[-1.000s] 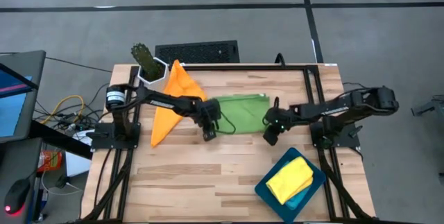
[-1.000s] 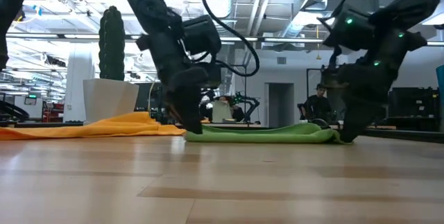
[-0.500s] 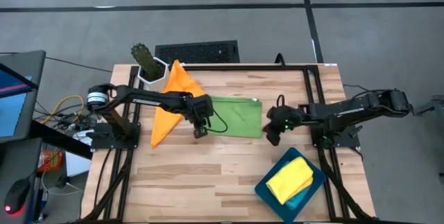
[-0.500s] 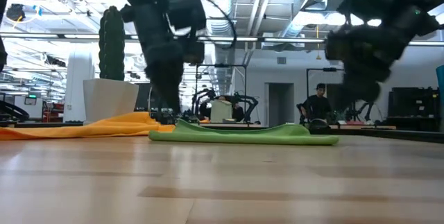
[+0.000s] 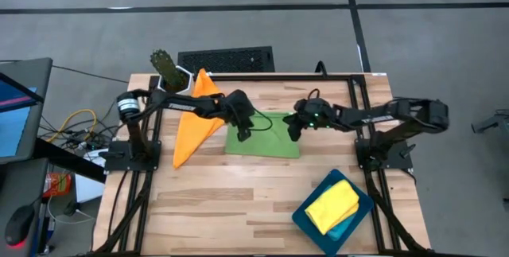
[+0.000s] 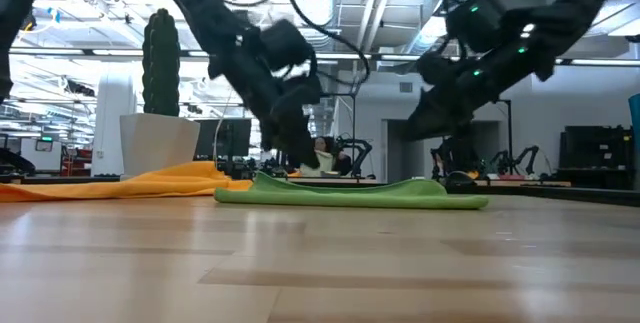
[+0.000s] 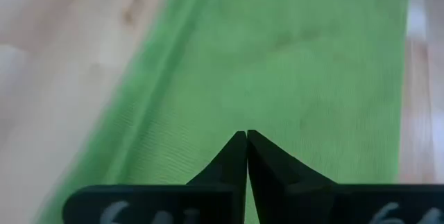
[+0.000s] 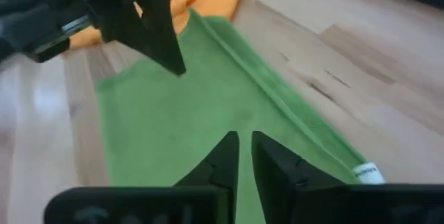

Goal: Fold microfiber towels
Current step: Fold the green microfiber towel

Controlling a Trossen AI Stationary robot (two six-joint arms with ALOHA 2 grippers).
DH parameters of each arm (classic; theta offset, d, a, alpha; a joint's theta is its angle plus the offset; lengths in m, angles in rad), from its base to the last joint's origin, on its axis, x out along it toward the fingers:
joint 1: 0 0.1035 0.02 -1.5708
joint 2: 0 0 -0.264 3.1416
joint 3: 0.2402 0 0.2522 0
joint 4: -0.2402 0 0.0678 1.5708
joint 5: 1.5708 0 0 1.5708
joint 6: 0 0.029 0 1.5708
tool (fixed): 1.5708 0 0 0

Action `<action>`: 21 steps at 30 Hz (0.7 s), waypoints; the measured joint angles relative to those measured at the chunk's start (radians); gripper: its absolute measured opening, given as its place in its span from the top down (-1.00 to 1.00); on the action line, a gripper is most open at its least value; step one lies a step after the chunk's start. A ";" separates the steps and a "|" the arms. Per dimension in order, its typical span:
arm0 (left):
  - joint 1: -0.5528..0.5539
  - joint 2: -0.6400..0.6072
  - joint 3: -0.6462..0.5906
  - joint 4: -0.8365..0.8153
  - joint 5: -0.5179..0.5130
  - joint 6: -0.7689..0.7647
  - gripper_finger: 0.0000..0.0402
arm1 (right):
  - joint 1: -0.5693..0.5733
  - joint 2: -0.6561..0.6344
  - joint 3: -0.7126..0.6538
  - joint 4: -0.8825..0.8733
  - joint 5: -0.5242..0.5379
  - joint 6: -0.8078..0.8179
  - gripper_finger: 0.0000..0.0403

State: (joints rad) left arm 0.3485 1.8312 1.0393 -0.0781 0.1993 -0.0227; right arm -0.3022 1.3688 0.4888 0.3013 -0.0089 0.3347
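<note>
Wood table (image 5: pixel 238 201) w/ green towel (image 5: pixel 266 139), orange towel (image 5: pixel 193 122), teal tray (image 5: pixel 306 219) & white planter (image 5: pixel 175 83) on it.

Towel (image 5: pixel 262 138) mid-table; second towel (image 5: pixel 193 118) left; tray (image 5: pixel 343 223) front-right.

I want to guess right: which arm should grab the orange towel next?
Probably left. The left jaws hang beside the orange towel; the right jaws are across the green towel, farther off.

The high view looks straight down on the whole tabletop (image 5: pixel 238 201); the low view sits at its surface, looking level toward the room. Each wrist view looks closely down past its own fingers (image 7: pixel 246 156). All four share the green towel (image 5: pixel 266 138).
</note>
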 joint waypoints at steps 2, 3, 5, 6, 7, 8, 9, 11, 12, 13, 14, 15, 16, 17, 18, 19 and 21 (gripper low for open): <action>0.001 0.035 0.000 0.003 -0.004 0.020 0.98 | -0.009 0.064 0.040 0.001 -0.019 -0.036 0.69; 0.001 0.051 0.000 0.014 -0.026 0.030 0.98 | -0.011 0.092 0.057 0.000 -0.027 -0.053 0.70; 0.005 0.063 0.000 0.029 -0.073 0.033 0.98 | -0.015 0.152 0.094 0.000 -0.045 -0.078 0.73; 0.006 0.067 0.001 0.038 -0.090 0.032 0.98 | -0.015 0.178 0.107 0.001 -0.049 -0.083 0.74; 0.008 0.069 0.002 0.047 -0.100 0.027 0.98 | -0.015 0.209 0.122 0.001 -0.050 -0.092 0.75; 0.011 0.070 0.002 0.043 -0.106 0.026 0.98 | -0.015 0.240 0.138 0.002 -0.055 -0.100 0.76; 0.013 0.070 0.002 0.041 -0.108 0.026 0.98 | -0.015 0.264 0.148 -0.005 -0.058 -0.108 0.77; 0.012 0.070 0.002 0.040 -0.107 0.026 0.98 | -0.016 0.318 0.183 0.001 -0.072 -0.140 0.80; 0.012 0.070 0.002 0.041 -0.107 0.026 0.98 | -0.019 0.338 0.196 -0.003 -0.076 -0.157 0.82; 0.012 0.070 0.002 0.040 -0.107 0.026 0.98 | -0.021 0.366 0.220 0.002 -0.079 -0.174 0.83; 0.011 0.070 0.002 0.040 -0.106 0.026 0.98 | -0.025 0.389 0.239 0.004 -0.079 -0.182 0.85; 0.011 0.070 0.002 0.041 -0.106 0.026 0.98 | -0.031 0.408 0.252 -0.004 -0.080 -0.189 0.87; 0.012 0.070 0.002 0.041 -0.106 0.026 0.98 | -0.038 0.432 0.275 -0.004 -0.081 -0.197 0.89; 0.012 0.070 0.002 0.040 -0.107 0.026 0.98 | -0.046 0.451 0.295 -0.001 -0.085 -0.203 0.91; 0.011 0.070 0.002 0.040 -0.108 0.026 0.98 | -0.055 0.462 0.306 -0.006 -0.088 -0.210 0.92; 0.011 0.070 0.002 0.040 -0.108 0.026 0.98 | -0.065 0.479 0.328 0.000 -0.091 -0.213 0.92; 0.011 0.070 0.002 0.039 -0.108 0.029 0.98 | -0.086 0.493 0.351 -0.015 -0.095 -0.213 0.92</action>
State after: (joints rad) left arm 0.3592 1.9007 1.0416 -0.0391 0.0910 0.0066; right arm -0.3886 1.8616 0.8396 0.2868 -0.1040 0.1217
